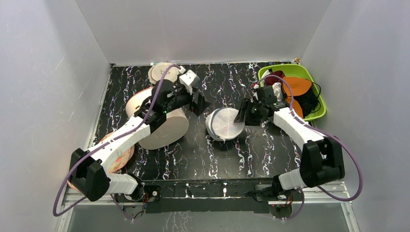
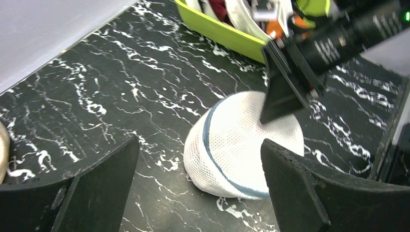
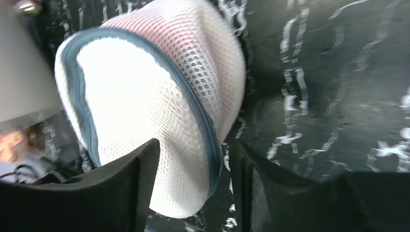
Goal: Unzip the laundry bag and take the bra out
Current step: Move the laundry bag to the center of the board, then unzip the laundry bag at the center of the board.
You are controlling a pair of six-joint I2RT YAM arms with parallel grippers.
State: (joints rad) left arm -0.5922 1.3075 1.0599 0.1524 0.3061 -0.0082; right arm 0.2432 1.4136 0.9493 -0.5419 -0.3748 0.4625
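The top external camera sits high at the near edge, looking down over the whole table (image 1: 217, 159). The right wrist camera looks along the right claw (image 3: 193, 145) at very close range; the laundry bag (image 3: 145, 111) just ahead fills much of the left half of its frame. The left wrist camera views from farther back, with the laundry bag ahead of the left claw (image 2: 199, 140) and the right claw beyond. All three share the laundry bag.

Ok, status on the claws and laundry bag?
Left claw open, clear. Right claw open astride laundry bag rim. Zip looks shut, red showing through mesh. Nothing blocking.
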